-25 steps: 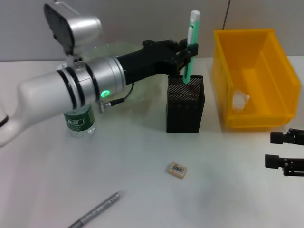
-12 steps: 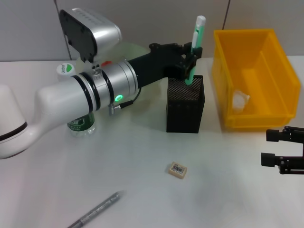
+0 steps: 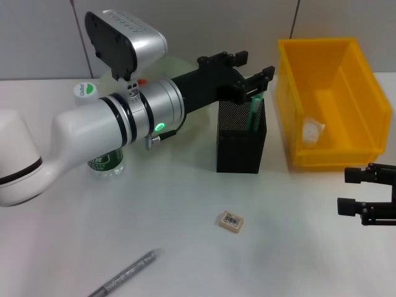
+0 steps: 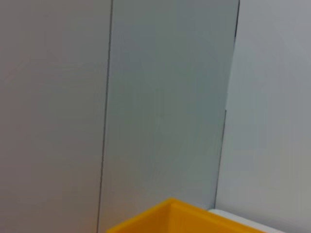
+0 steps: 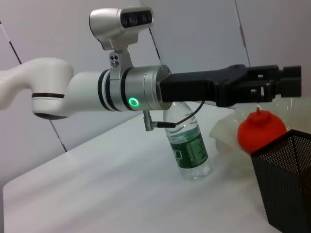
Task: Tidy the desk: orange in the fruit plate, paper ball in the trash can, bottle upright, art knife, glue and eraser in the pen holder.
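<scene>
**Jaws Apart Above Pen Holder**

Jaws of the left gripper (image 3: 250,69) stand apart over the black mesh pen holder (image 3: 241,139). Green-and-white glue (image 3: 254,114) stands tilted inside it, top just above the rim. Right gripper (image 3: 362,191), jaws apart, hovers near the yellow bin (image 3: 331,102).

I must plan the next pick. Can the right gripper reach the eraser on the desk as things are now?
Probably yes. The eraser lies alone on bare desk, and the right gripper hovers open low at the desk's right side with nothing between them. The left gripper is farther back, open above the pen holder.
</scene>
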{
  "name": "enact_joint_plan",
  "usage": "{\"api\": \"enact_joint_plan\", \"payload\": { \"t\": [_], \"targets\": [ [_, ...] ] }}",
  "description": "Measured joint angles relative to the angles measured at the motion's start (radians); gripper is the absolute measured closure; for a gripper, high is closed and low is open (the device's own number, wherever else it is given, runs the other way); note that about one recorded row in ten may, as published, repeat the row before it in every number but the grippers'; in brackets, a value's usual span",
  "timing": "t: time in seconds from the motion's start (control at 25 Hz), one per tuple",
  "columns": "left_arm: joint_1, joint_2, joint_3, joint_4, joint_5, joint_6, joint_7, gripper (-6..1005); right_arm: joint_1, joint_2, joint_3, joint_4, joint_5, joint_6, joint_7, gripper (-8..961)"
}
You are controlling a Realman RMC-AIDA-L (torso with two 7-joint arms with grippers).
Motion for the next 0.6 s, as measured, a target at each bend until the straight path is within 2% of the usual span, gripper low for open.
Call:
{"api": "enact_joint_plan", "payload": {
  "t": [0.04, 0.12, 0.16, 0.24, 0.36, 0.44, 0.48, 0.52, 0.6],
  "targets": [
    [0.005, 0.0, -0.002, 0.002, -0.003, 0.006, 0.0, 565, 0.0, 0.0, 0.0, 0.003, 0.0, 0.0, -0.001, 153],
    [0.024, 0.003, -0.005, 0.02, -0.002, 0.037, -0.001, 324, 0.001, 0.0, 0.0, 0.007, -0.001, 0.001, -0.006, 153],
    [0.068, 0.015, -0.009, 0.067, 0.015, 0.095, -0.015, 301, 0.001, 0.0, 0.0, 0.007, -0.002, 0.001, -0.008, 153],
    [0.068, 0.015, -0.009, 0.067, 0.015, 0.095, -0.015, 256, 0.002, 0.0, 0.0, 0.008, -0.002, 0.001, -0.009, 153],
    [0.201, 0.058, -0.039, 0.241, 0.142, 0.168, -0.123, 187, 0.005, 0.0, 0.0, 0.008, -0.002, -0.002, -0.011, 153],
    [0.201, 0.058, -0.039, 0.241, 0.142, 0.168, -0.123, 187, 0.007, 0.0, 0.0, 0.008, -0.002, -0.005, -0.011, 153],
    [0.248, 0.071, -0.055, 0.314, 0.204, 0.183, -0.169, 187, 0.009, 0.0, 0.0, 0.008, -0.002, -0.006, -0.011, 153],
    [0.37, 0.09, -0.127, 0.508, 0.416, 0.237, -0.316, 187, 0.011, 0.0, 0.0, 0.009, -0.002, -0.007, -0.011, 153],
    [0.431, 0.095, -0.191, 0.631, 0.584, 0.3, -0.46, 186, 0.015, 0.0, 0.0, 0.009, -0.002, -0.009, -0.012, 153]
  ]
}}
